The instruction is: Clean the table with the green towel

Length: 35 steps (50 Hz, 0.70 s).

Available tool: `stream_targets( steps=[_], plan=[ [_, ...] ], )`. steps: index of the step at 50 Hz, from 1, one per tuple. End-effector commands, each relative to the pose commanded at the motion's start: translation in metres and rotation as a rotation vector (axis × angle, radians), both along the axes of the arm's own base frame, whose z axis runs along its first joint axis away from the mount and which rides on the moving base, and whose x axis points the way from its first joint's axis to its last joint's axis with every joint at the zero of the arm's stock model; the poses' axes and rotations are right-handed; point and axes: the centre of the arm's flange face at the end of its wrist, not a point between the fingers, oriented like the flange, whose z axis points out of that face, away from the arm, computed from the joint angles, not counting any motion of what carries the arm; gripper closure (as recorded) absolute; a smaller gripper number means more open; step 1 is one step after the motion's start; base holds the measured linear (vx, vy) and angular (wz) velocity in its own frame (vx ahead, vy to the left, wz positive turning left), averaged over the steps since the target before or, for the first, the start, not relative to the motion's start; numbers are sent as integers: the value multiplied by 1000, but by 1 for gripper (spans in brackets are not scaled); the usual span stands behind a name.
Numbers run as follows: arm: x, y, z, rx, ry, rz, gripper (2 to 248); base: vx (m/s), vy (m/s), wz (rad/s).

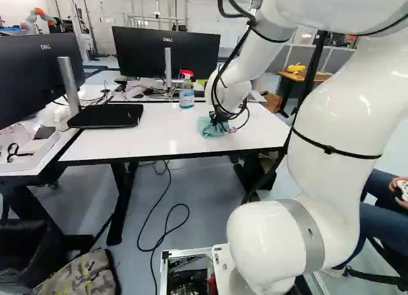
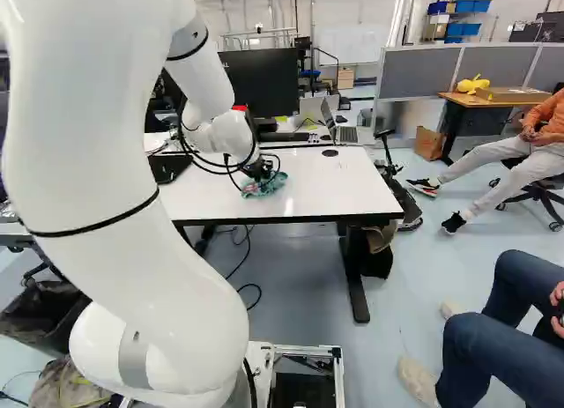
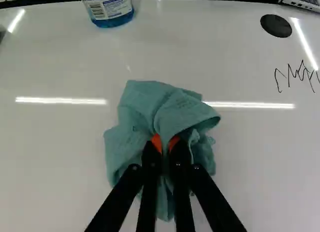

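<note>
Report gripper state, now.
Gripper: closed on the green towel, cloth pinched between its orange pads.

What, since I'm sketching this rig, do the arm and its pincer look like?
The arm is white with rounded joints, a grey band, black straps and looping black cables. Its pincer is black: two slim fingers, orange pads.

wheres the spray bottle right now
In the left base view, the bottle stands on the table in front of the far monitor, behind and just left of the towel; the wrist view shows it ahead of the claw.
</note>
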Motion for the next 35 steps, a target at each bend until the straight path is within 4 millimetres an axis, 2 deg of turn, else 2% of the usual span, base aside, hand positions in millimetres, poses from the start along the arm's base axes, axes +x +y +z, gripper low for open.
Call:
stream_targets(
  steps=[7, 18, 35],
  plan=[
    [9, -6, 0, 0, -3, -12, 216, 0, 0, 0],
    [9, -23, 0, 0, -3, -46, 216, 0, 0, 0],
    [-5, -45, 0, 0, 1, -94, 216, 0, 0, 0]
  ],
)
